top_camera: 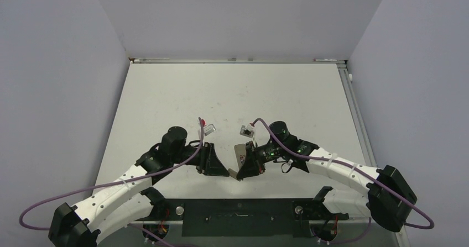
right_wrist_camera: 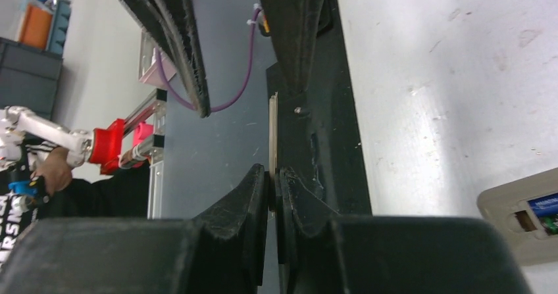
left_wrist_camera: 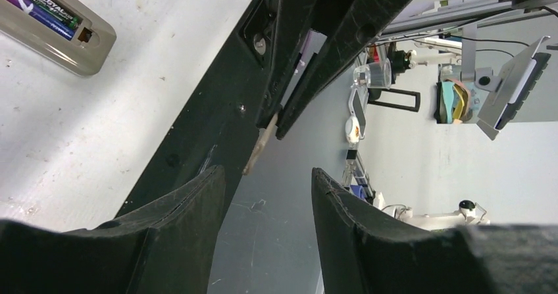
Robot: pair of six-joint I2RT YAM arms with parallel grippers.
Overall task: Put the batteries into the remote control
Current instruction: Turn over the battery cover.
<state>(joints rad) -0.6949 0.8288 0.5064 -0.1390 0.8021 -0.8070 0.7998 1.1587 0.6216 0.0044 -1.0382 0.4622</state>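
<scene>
The remote control [left_wrist_camera: 62,34] lies back up on the white table, and both batteries [left_wrist_camera: 41,10] sit in its recess. In the right wrist view the remote control [right_wrist_camera: 520,218] shows at the lower right with one battery's [right_wrist_camera: 546,205] blue end. My right gripper [right_wrist_camera: 272,172] is shut on a thin beige cover piece [right_wrist_camera: 272,133], held edge-on above the table's front. My left gripper [left_wrist_camera: 268,172] is open and empty, facing that cover piece [left_wrist_camera: 258,150] a short way ahead. In the top view the left gripper [top_camera: 224,169] and right gripper [top_camera: 241,168] nearly meet, and the remote is partly hidden.
A black mounting plate [top_camera: 238,216] runs along the table's [top_camera: 232,98] near edge just below both grippers. Purple cables [top_camera: 177,167] loop off each arm. White walls close in the table on three sides.
</scene>
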